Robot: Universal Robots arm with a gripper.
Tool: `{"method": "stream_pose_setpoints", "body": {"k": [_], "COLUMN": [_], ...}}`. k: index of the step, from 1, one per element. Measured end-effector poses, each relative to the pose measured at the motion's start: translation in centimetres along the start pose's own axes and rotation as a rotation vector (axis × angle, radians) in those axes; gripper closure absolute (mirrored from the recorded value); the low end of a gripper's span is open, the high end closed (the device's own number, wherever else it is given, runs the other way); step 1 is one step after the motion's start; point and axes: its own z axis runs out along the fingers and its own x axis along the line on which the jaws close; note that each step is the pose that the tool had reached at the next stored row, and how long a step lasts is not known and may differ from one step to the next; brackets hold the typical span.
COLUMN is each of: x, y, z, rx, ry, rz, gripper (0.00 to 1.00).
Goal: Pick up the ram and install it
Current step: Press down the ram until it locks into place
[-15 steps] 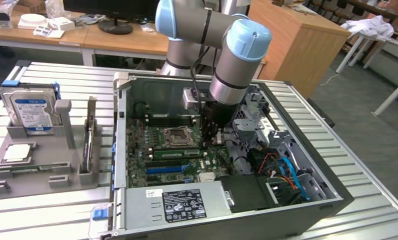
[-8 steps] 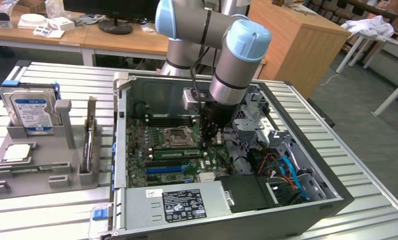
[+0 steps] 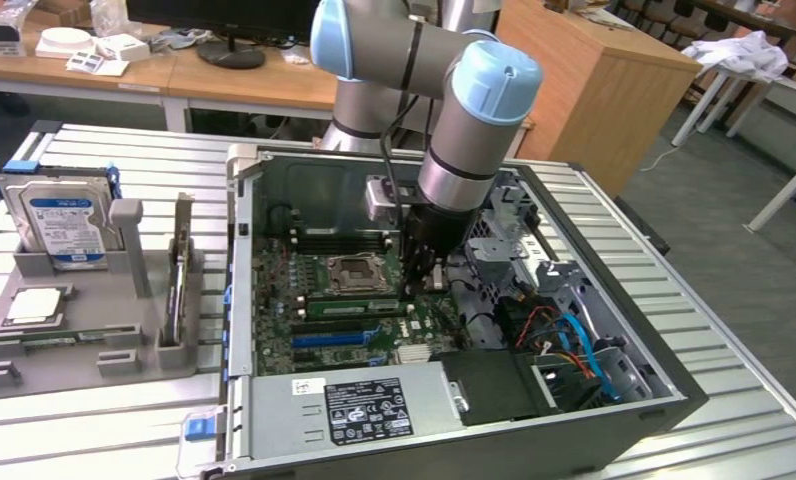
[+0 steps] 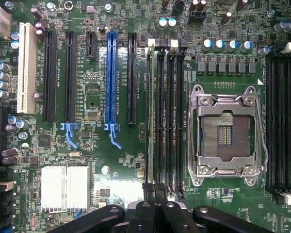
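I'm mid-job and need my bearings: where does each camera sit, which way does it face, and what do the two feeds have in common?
Exterior view: off the arm, raised, looking down at the open computer case on the slatted table; the arm reaches into it, with a grey parts stand on the exterior view's left.
Wrist view: on the wrist, looking straight down at the motherboard; the shut tool shows at the frame's edge, over the memory slots.
Shared: the empty processor socket, the memory slots and the blue expansion slot.
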Motion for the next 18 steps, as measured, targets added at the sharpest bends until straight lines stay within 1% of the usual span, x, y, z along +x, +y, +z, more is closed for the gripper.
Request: {"method": "stream_pose_setpoints", "body": {"k": [12,14,18], "x": [0.02,0.02,0.02], "y": [0.0,-0.02,-0.01], "z": [0.11,0.21,0.22], "rx": [0.0,0.0027,0.003], "ry": [0.0,-0.0003,0.0], "rz": [0.0,0.0,0.0], "gripper": [0.9,0.9,0.9]}}
